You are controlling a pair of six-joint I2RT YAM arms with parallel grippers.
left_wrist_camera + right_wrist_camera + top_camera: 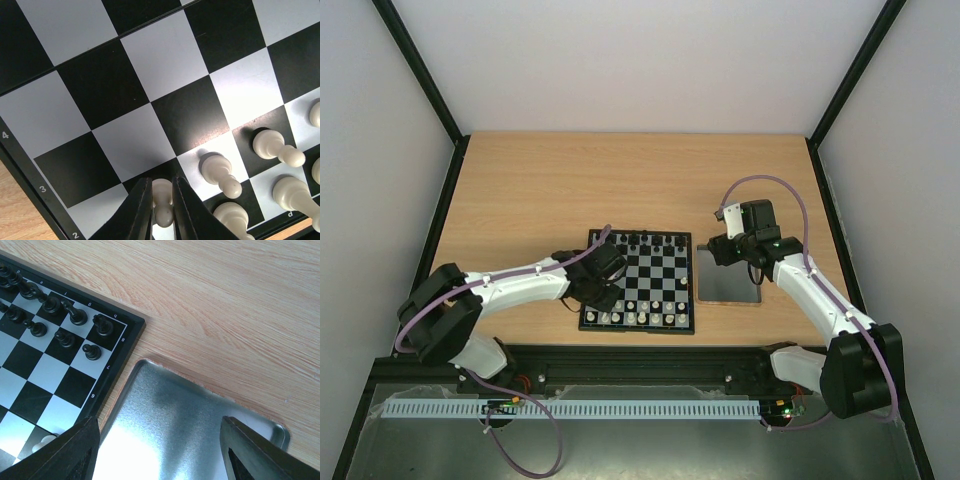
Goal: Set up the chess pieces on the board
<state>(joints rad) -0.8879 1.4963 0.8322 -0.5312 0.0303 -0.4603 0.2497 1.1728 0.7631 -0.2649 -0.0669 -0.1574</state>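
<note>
The board (658, 272) lies mid-table, with cream-white chess pieces (640, 313) along its two near rows. My left gripper (603, 290) is at the board's near-left corner. In the left wrist view that gripper (161, 181) is shut on a white pawn (163, 207), whose base is over a dark square one column in from the numbered edge. Other white pawns (220, 172) (275, 147) stand to its right. My right gripper (160, 445) stands open and holds nothing, above the metal tray.
Black chess figures (645, 240) (75, 315) fill the board's far rows. A shiny metal tray (725, 290) (175, 405) lies against the board's right edge, with nothing on the part that shows. Bare wooden tabletop (540, 190) surrounds both.
</note>
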